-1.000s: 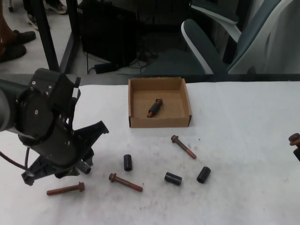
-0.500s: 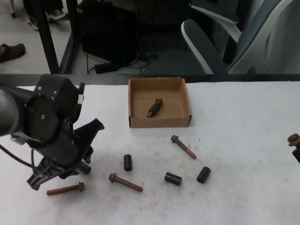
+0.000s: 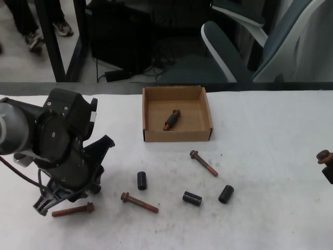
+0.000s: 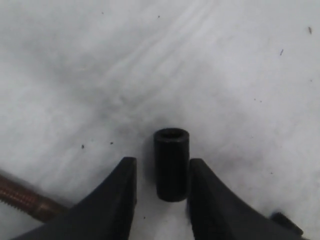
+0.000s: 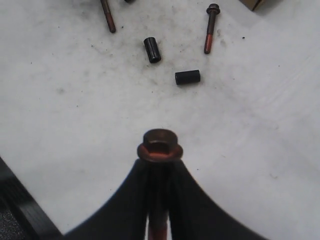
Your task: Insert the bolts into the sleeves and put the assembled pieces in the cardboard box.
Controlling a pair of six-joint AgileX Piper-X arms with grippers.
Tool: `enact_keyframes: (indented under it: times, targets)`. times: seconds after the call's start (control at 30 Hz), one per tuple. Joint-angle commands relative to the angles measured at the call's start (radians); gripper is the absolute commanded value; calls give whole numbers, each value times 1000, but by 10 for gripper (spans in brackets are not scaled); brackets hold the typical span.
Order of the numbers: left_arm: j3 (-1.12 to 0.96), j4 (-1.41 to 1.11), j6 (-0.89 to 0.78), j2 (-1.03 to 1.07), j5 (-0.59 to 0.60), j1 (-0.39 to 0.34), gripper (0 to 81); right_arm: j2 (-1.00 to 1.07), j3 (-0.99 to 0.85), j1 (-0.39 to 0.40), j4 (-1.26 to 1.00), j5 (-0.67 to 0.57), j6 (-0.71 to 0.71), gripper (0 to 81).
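The hard, smooth sleeve (image 4: 171, 150), inside the wide left tool (image 4: 161, 175), should be pinched by its sides; a bolt (image 5: 160, 145) is held by the right tool (image 5: 160, 172).

A grey-and-white office chair (image 3: 234, 62) is seen behind the white bench (image 3: 270, 135), beside a black cabinet (image 3: 119, 36).

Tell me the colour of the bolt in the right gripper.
Rusty reddish-brown; the right wrist view shows the bolt best, clamped in the right gripper.
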Motion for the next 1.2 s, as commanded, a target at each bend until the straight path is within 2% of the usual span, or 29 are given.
enact_keyframes:
  times: [0.0,0.3,0.4,0.63,0.7,0.77,0.87,1.03,1.1,1.17]
  targets:
    - [-7,-20,-20,19,-13,4,329,-8,0,3,-6,-14,7,2]
    - [-7,-47,-56,38,-29,4,323,-8,0,3,-6,-14,7,2]
    - [-7,-47,-48,38,-29,4,256,-8,0,3,-6,-14,7,2]
    - [-7,-47,17,38,22,4,27,-8,0,3,-6,-14,7,2]
    - [-7,-47,54,31,48,4,8,-8,0,3,-6,-14,7,2]
    - [-7,-47,117,11,59,1,8,-8,0,3,-6,-14,7,2]
    - [-7,-47,295,-49,57,-3,8,-8,-2,2,-6,-14,7,2]
    - [0,-48,583,-216,-37,-23,8,-8,-2,4,-41,-55,64,2]
    - [4,-47,681,-291,-33,-23,8,-5,-2,11,-79,-97,106,2]
    - [15,-56,783,-355,22,-23,8,1,0,17,-115,-122,140,2]
